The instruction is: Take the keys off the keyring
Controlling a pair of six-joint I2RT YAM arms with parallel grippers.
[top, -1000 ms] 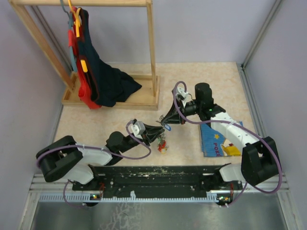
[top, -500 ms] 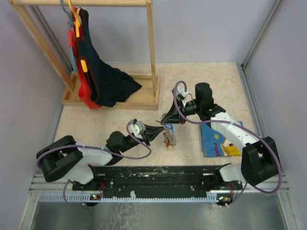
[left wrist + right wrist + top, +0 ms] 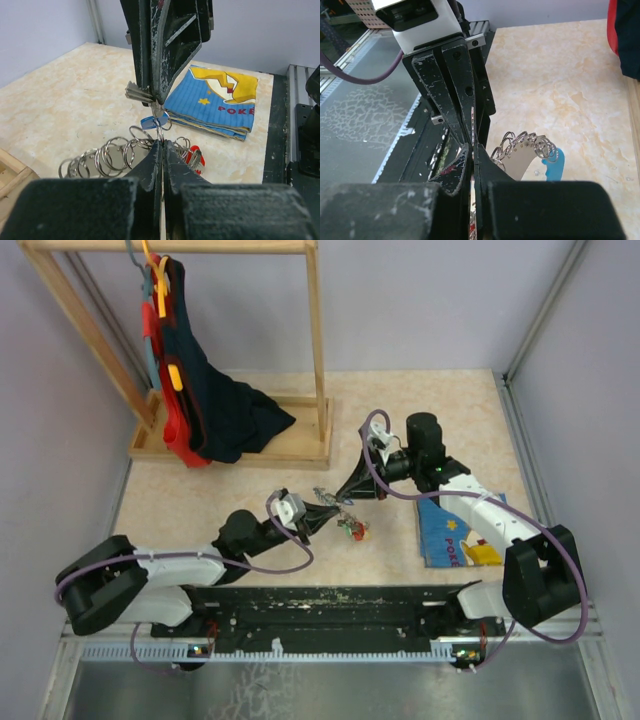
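The keyring [image 3: 111,152] is a chain of silvery rings hanging between my two grippers above the table. My left gripper [image 3: 161,145] is shut on one ring of it. My right gripper [image 3: 155,98] reaches in level from the right and is shut on a key [image 3: 136,92] whose blue head [image 3: 151,121] hangs on that ring. A red-headed key [image 3: 192,154] dangles below. In the top view the grippers meet tip to tip, left [image 3: 332,508] and right [image 3: 350,496], with red and green keys [image 3: 352,530] beneath. The right wrist view shows the rings [image 3: 525,144] and the grey strap's light-blue patch [image 3: 553,164].
A blue printed cloth [image 3: 455,532] lies on the table to the right of the grippers, also seen in the left wrist view [image 3: 220,105]. A wooden rack [image 3: 300,430] with dark and red clothes stands at the back left.
The left gripper has hardly moved and its tip is still beside the right gripper. The bundle of keys has swung from under the left gripper to the right, below both tips.
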